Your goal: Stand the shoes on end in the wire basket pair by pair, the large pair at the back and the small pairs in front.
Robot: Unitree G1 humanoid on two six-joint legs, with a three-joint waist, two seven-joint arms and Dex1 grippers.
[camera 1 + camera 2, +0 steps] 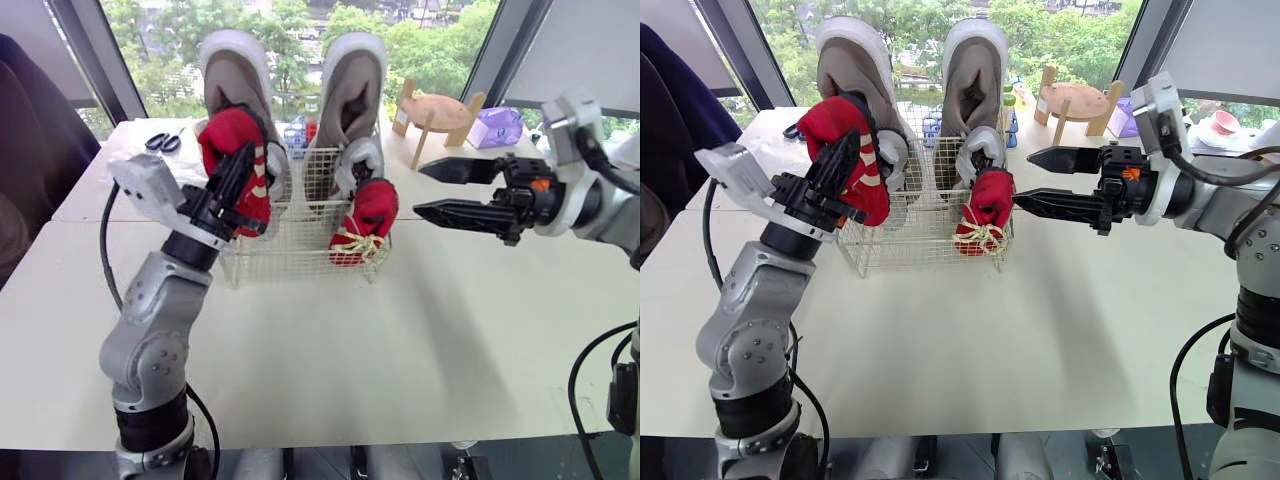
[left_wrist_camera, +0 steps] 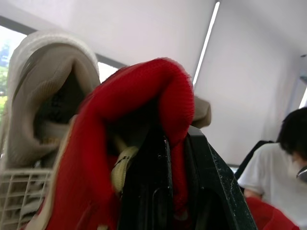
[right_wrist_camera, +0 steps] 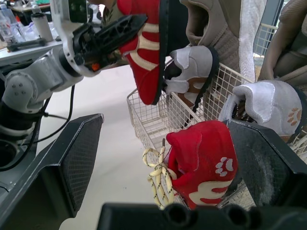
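Around the wire basket [image 1: 296,246] the table [image 1: 420,340] carries a few strays: black scissors [image 1: 163,142] at 10 o'clock of it, a wooden stand [image 1: 437,112] at 2 o'clock and, beyond that, a purple box [image 1: 497,127].

The two large beige shoes [image 1: 352,80] stand on end at the basket's back, long axes upright, side by side. Two small grey shoes [image 1: 362,158] sit just in front of them.

One small red shoe [image 1: 366,222] stands on end in the front corner at 4 o'clock, its cream laces hanging against the wire.

The right claw [image 1: 418,190] hangs at 3 o'clock of the basket, spread wide and empty, fingers level and pointing at that shoe, near it but apart.

The left claw [image 1: 238,168] is clamped on the second red shoe [image 1: 222,130] at the corner at 8 o'clock. Its long axis is near upright, the top leaning toward 11 o'clock and the narrow end down (we cannot tell whether that end is inside the wires). This shoe and claw stand in front of the left grey shoe and partly cover it.

The table is pale and plain. Behind it are tall windows [image 1: 300,25] with green trees outside, and a person [image 2: 273,167] in white shows in the left wrist view.
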